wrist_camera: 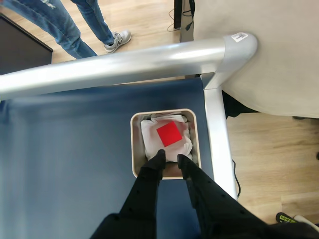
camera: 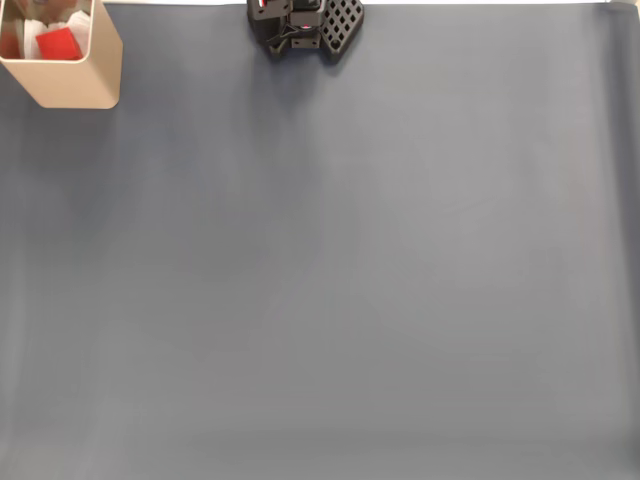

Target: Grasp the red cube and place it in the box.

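Note:
The red cube (wrist_camera: 169, 133) lies flat on white stuffing inside the beige box (wrist_camera: 133, 149), apart from any finger. In the wrist view my gripper (wrist_camera: 170, 156) hangs over the box's near rim. Its black fingertips (wrist_camera: 158, 154) stand slightly open with nothing between them. In the fixed view the box (camera: 75, 85) stands in the far left corner of the mat with the red cube (camera: 58, 44) in it. Black parts of the arm (camera: 300, 25) show at the top middle edge.
A blue-grey mat (camera: 330, 280) covers the table. A silver metal rail (wrist_camera: 124, 62) and post (wrist_camera: 217, 134) frame the table's corner just behind the box. Beyond it a person's legs (wrist_camera: 75, 30) stand on the wooden floor.

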Motion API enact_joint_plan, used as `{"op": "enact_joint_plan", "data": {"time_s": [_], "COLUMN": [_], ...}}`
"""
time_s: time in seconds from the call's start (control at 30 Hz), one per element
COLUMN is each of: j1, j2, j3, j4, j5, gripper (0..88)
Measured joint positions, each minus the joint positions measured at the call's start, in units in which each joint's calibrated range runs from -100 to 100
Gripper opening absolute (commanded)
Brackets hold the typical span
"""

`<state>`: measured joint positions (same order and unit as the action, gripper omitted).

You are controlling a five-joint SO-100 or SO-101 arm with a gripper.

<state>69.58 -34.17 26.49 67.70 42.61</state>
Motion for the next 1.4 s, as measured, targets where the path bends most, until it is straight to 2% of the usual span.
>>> {"op": "enact_joint_plan", "data": {"time_s": [0.47, 1.4], "j1": [-9.2, -36.1], "j2": [-5.0, -8.4], "j3": [0.0, 1.1], "j4": [1.0, 0.5], "j5": [-0.4, 0.7], "gripper": [0.0, 0.7]}}
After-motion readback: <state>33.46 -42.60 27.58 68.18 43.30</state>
